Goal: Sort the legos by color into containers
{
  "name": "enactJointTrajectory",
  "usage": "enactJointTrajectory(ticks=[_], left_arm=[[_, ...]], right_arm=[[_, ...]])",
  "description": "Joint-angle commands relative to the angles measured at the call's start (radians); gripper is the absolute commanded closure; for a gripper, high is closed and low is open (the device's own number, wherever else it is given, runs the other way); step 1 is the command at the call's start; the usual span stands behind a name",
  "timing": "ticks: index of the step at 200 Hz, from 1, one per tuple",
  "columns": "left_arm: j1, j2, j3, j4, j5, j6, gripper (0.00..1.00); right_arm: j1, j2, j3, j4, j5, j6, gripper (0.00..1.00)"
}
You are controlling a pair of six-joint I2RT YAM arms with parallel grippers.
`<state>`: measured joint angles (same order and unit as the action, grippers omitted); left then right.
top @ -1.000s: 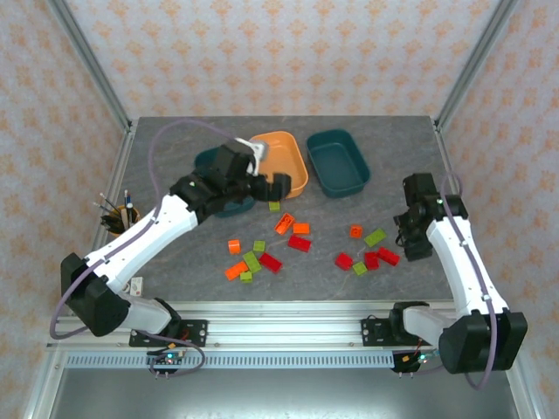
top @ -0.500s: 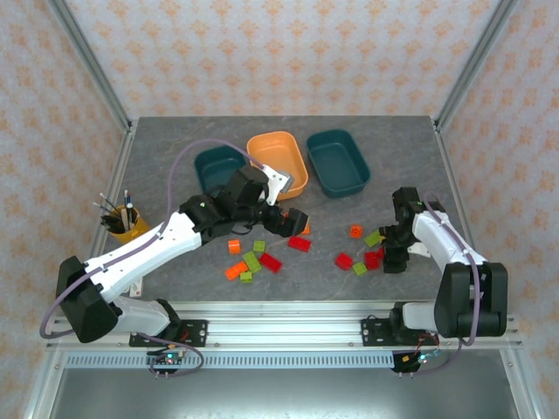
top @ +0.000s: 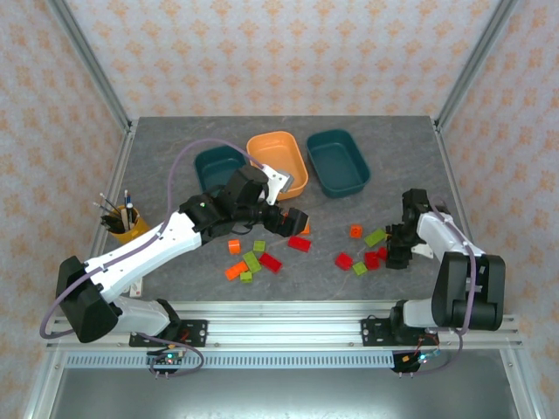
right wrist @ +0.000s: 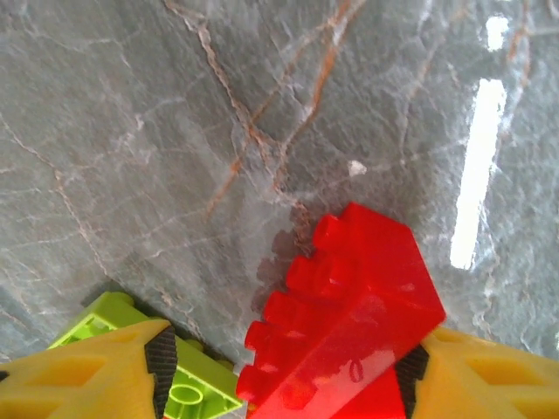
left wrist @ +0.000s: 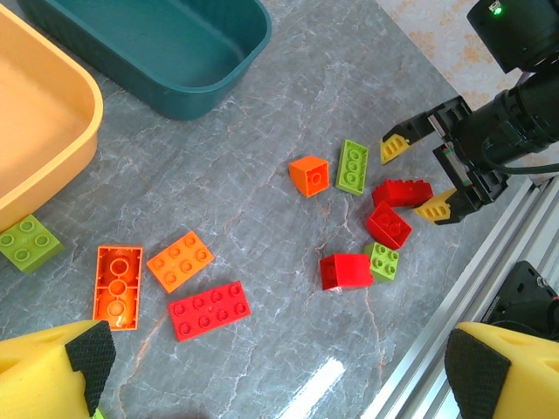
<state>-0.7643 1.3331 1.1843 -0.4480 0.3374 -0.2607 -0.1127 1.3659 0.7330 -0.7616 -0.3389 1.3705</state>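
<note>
Red glossy studded brick (right wrist: pixel 349 305), tilted, between right fingers (right wrist: pixel 79 375) (lime brick (right wrist: pixel 196 394) adjacent).

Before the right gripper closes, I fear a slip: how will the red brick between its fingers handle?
Likely stiff and light: the red brick looks like moulded plastic. Its glossy faces might slip against the right gripper. It lies skewed between the fingers and may twist.

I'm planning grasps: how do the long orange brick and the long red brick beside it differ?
The long orange plastic brick lies upside down, hollow underside showing; the long red plastic brick lies studs up. The orange brick's long axis runs roughly crosswise to the red brick's. Colour differs, orange against red. Both lie flat on the grey stone-look table, apart, similar in size.
</note>
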Motion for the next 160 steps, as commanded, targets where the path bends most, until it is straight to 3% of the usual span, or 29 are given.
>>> enactJointTrajectory(ticks=[1,57,105,133,160], left_arm=[[-0.008,-0.015,0.009,0.016,0.009,-0.007,0.00],[-0.009,-0.015,0.002,0.021,0.005,-0.024,0.00],[-0.002,-0.026,0.005,0.013,-0.094,-0.078,0.01],[0.032,-0.026,0.037,0.023,-0.094,-0.153,0.01],[0.108,-0.023,0.081,-0.009,-0.126,-0.237,0.01]], right_arm=[[-0.007,0.032,-0.033,0.025,-0.017,0.001,0.37],[-0.007,0.058,-0.029,0.037,-0.017,0.022,0.48],[-0.007,0.080,0.018,0.015,0.015,-0.015,0.81],[0.010,0.017,0.166,-0.079,0.118,-0.122,0.84],[0.116,0.055,0.405,-0.122,0.206,-0.301,0.84]])
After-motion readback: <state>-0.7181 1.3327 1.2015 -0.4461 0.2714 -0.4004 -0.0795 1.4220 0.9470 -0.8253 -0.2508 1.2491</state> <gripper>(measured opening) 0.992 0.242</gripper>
